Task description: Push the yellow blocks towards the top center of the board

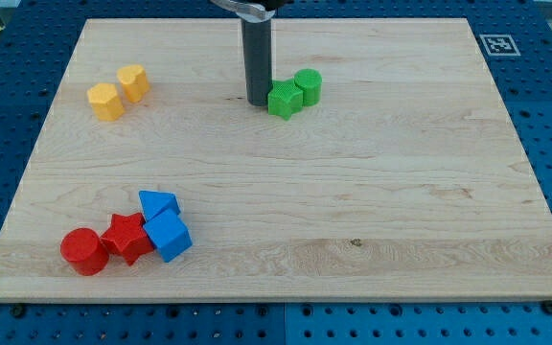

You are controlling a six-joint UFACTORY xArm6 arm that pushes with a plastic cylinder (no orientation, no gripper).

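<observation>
Two yellow blocks lie side by side at the view's upper left: one yellow block (105,101) on the left and a second yellow block (133,82) just up and right of it, touching. My tip (258,102) stands near the top centre of the wooden board (353,192), far to the right of the yellow blocks. It sits right against the left side of a green block (283,100).
A green cylinder (308,86) touches the green block on its upper right. At the lower left sit a red cylinder (84,251), a red star (126,238), a blue triangle (157,204) and a blue cube (169,237), clustered together.
</observation>
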